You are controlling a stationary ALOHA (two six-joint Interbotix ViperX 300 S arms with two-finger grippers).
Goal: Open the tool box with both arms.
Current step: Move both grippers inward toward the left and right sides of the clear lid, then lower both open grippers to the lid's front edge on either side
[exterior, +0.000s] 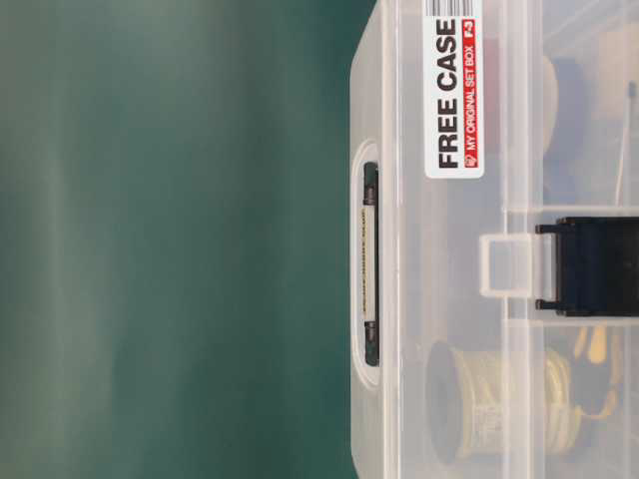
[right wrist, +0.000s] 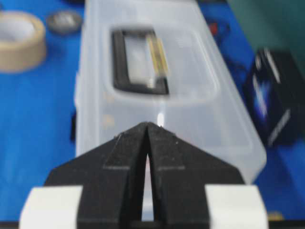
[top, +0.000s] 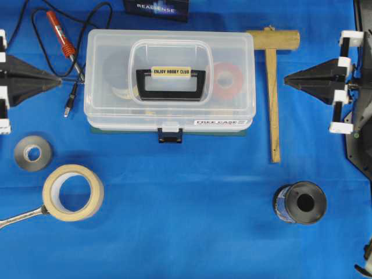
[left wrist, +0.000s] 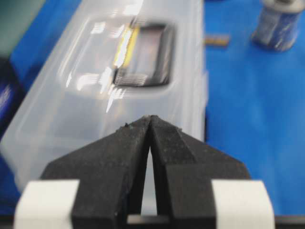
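My left pincer is clenched, tips together, grasping nothing; it sits level at the left edge of the surface, pointing at the short left end of the box and apart from it. My right pincer is clenched too, empty, at the right edge, pointing at the box's right end; the mallet lies between it and the box. The box stands closed toward the back edge, near the middle, its black handle flat in the lid's recess and its dark latch facing the front edge. Through the clear lid I see a red roll inside. A soldering iron lies near the back left corner, just left of the box. Near the front left sit a grey tape roll, a beige tape roll and a wrench touching it. A dark spool stands toward the front right. A black carton is behind the box.
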